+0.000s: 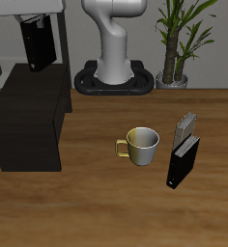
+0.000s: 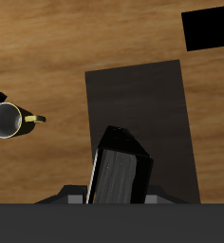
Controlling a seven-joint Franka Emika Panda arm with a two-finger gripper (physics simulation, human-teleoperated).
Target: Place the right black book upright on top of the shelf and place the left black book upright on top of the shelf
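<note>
My gripper (image 1: 36,32) is shut on the right black book (image 1: 37,46) and holds it upright in the air, above and behind the back end of the shelf (image 1: 27,121). In the wrist view the held book (image 2: 119,173) hangs over the shelf's flat black top (image 2: 147,109), below the gripper (image 2: 114,197). The left black book (image 1: 182,162) stands upright on the table beyond the mug, nearer the front edge. Its pale page edges show.
A white and yellow mug (image 1: 142,145) stands between the shelf and the left black book; it also shows in the wrist view (image 2: 8,121). A smaller grey book (image 1: 185,126) stands just behind the left black book. A potted plant (image 1: 179,43) and the robot's base (image 1: 114,72) are at the back. A black block (image 2: 209,28) lies beside the shelf.
</note>
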